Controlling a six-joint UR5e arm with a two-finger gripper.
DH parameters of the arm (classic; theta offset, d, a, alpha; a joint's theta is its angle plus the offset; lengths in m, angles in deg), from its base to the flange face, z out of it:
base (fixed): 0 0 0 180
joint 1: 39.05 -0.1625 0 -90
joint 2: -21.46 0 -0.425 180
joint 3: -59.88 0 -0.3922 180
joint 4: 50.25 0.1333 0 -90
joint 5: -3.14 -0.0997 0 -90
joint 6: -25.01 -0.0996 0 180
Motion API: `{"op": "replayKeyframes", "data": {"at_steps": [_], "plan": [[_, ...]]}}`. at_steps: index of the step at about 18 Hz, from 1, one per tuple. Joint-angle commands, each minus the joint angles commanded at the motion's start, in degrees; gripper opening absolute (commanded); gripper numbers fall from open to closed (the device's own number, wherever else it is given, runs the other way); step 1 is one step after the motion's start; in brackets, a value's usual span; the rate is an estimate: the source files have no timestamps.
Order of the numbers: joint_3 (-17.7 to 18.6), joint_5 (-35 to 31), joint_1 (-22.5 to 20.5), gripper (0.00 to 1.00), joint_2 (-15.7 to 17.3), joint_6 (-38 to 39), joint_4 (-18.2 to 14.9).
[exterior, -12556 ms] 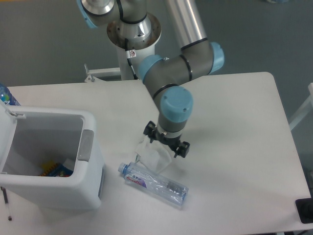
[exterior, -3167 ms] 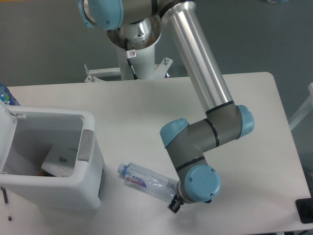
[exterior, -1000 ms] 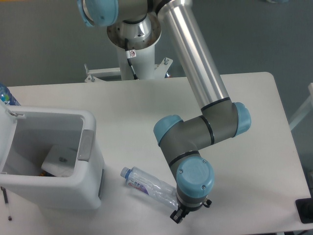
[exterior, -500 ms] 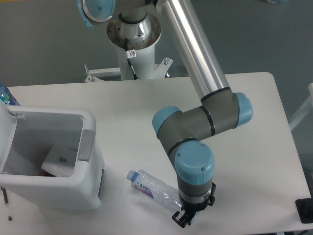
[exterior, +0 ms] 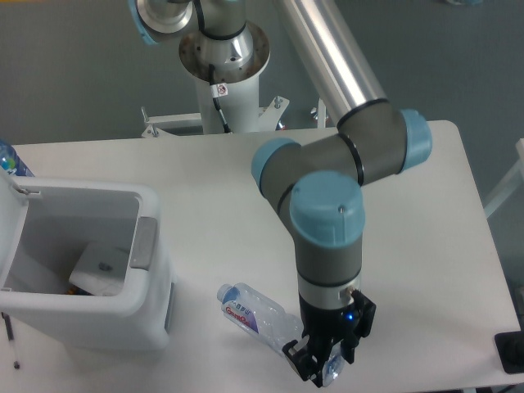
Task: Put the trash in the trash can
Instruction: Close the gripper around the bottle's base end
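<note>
**Crushed bottle being gripped by its bottom end near the front table edge**

So the gripper point(exterior: 326, 366) is being pointed down at a slant at the near side of the white table point(exterior: 426, 205), with the arm's blue-capped wrist joint point(exterior: 327, 209) being seen from above, right over it. The fingers are being closed on the bottom end of the crushed water bottle point(exterior: 256, 313), so the bottle is being held there; the very tip of the grasp is partly being hidden by the gripper body, but clear plastic is being seen between the fingers.

The bottle is being angled up and to the left from the gripper, its capped neck being pointed toward the trash can point(exterior: 155, 319). Its red-blue label is being shown near the neck end. Whether the neck is being rested on the table or being lifted just off it can't be told from this view.

The trash can is being kept at the left side of the table, lid swung open to the left, grey latch tab point(exterior: 142, 243) being shown on the rim facing the bottle. The crumpled white wrapper point(exterior: 97, 266) is already being seen lying inside the can. The bottle is being held outside the can, near its right wall but apart from it.

A darker blue bottle point(exterior: 10, 160) is being partly shown at the far left edge, behind the can.
</note>
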Motion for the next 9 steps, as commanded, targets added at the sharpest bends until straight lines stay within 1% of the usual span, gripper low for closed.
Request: {"op": "replayKeyframes", "data": {"at_steps": [3,6,7,9], "plan": [[0.00,3.95,-0.44,0.40,2.28,-3.43,0.18],[-0.26,6.51,-0.53,0.40,4.83,-5.63,0.36],[-0.26,7.21,-0.44,0.40,5.62,-5.64,1.05],[-0.44,8.27,-0.44,0.40,6.77,-5.64,3.77]]}}
